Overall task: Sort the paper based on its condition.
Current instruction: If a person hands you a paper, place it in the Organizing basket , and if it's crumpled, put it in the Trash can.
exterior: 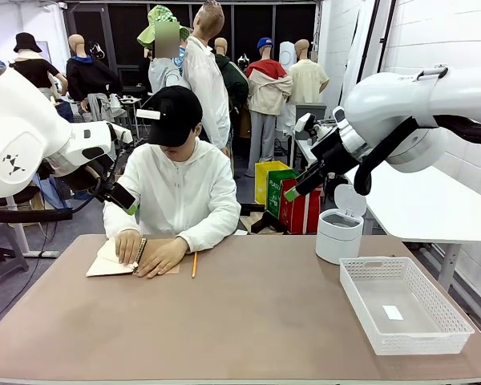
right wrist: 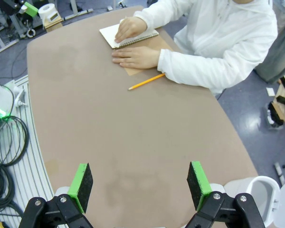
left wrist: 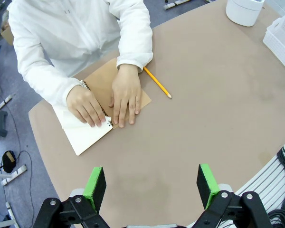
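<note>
Loose paper is out of view. A person at the far side presses both hands on an open spiral notebook point(exterior: 104, 263) point(left wrist: 85, 137) point(right wrist: 110, 34) with a brown cover and a cream page. My left gripper point(exterior: 127, 200) point(left wrist: 152, 187) hangs open high above the table's left side, close to the person's shoulder, holding nothing. At the upper right my right gripper point(exterior: 295, 191) point(right wrist: 140, 185) also stands open with nothing between its green pads, well above the table.
A yellow pencil point(exterior: 194, 265) point(left wrist: 156, 82) point(right wrist: 146, 81) lies beside the notebook. A small white bin point(exterior: 339, 233) point(left wrist: 244, 9) with its lid up stands at the far right. In front of it sits a white mesh basket point(exterior: 385, 341) point(left wrist: 280, 35). Bare tabletop spans the middle.
</note>
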Controlling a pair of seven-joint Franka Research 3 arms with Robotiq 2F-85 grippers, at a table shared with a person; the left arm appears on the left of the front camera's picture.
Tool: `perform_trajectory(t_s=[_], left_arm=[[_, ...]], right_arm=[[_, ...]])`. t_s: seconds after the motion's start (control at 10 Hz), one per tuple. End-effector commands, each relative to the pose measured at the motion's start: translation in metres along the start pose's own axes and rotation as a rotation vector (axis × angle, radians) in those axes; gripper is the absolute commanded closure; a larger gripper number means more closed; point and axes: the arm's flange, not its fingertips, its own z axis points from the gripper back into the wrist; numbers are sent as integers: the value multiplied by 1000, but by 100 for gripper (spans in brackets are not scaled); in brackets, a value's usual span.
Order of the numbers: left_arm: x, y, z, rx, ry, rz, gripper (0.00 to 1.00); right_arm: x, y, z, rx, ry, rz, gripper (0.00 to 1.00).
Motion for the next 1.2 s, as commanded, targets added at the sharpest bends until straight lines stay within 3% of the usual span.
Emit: perform_trajectory(t_s=[0.0, 1.1], left_arm=[[0, 1, 0, -2, -5, 4, 0], [0, 1, 0, -2, -5, 4, 0]], right_arm=[[0, -1, -2, -6, 0, -4, 0], [0, -1, -2, -6, 0, -4, 0]])
